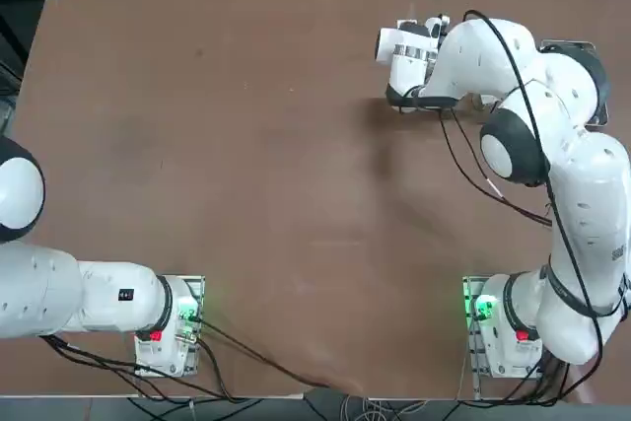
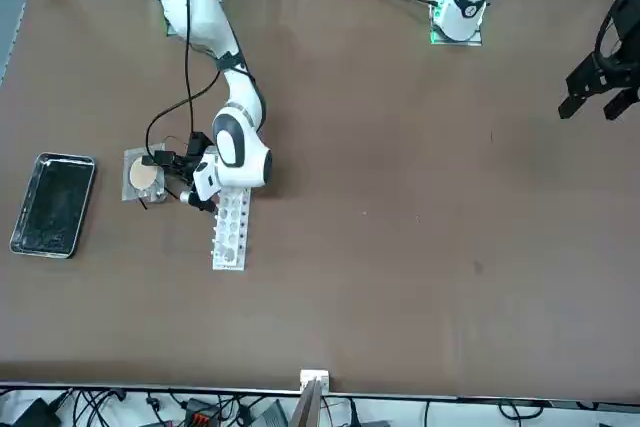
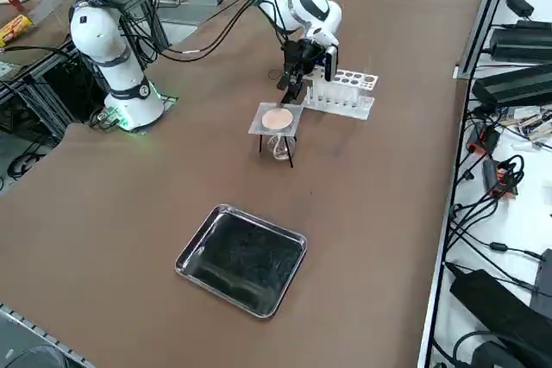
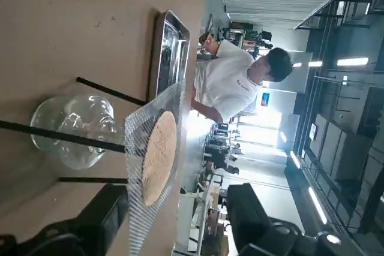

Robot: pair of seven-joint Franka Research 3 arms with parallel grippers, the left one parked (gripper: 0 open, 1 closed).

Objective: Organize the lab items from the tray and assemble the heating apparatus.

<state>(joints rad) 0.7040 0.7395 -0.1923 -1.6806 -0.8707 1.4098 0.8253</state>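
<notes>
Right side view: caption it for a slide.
Open right gripper beside mesh square atop tripod over burner; tray empty.

No text, label, brand, number or sign can be read in any view; the person's white shirt in the right wrist view carries a small dark mark on the chest, too small to make out; the green and red lights on the arm bases near the tabletop's edge bear no legible lettering.
</notes>
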